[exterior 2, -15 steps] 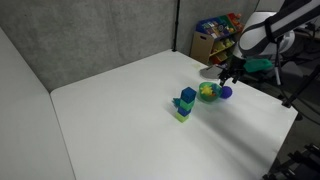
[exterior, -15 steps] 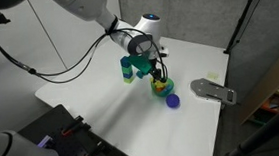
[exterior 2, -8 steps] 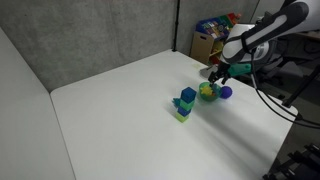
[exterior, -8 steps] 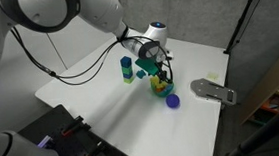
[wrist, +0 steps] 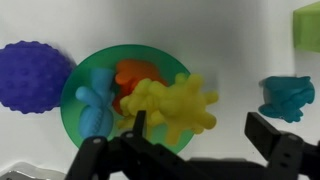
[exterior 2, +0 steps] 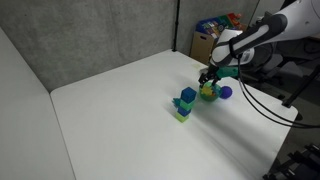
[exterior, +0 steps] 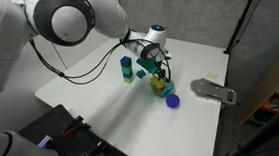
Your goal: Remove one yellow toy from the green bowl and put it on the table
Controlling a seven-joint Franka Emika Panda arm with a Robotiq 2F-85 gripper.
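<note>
The green bowl (wrist: 80, 112) sits on the white table (wrist: 200, 30) and holds a blue toy, an orange toy and yellow toys (wrist: 175, 103). In the wrist view my gripper (wrist: 195, 128) is open, just above the bowl's right side, with the yellow toy between and ahead of its fingers (wrist: 268, 132), not gripped. In both exterior views the gripper (exterior: 157, 75) (exterior 2: 208, 82) is low over the bowl (exterior: 161, 86) (exterior 2: 208, 93).
A blue spiky ball (wrist: 30, 75) (exterior: 172, 100) (exterior 2: 226, 92) lies beside the bowl. A blue-and-green block stack (exterior: 127, 69) (exterior 2: 185, 103) stands close by. A teal toy (wrist: 285, 95) lies on the table. A grey metal plate (exterior: 213, 88) sits at the table edge.
The gripper has come down and in over the green bowl, from a higher position beside it.
</note>
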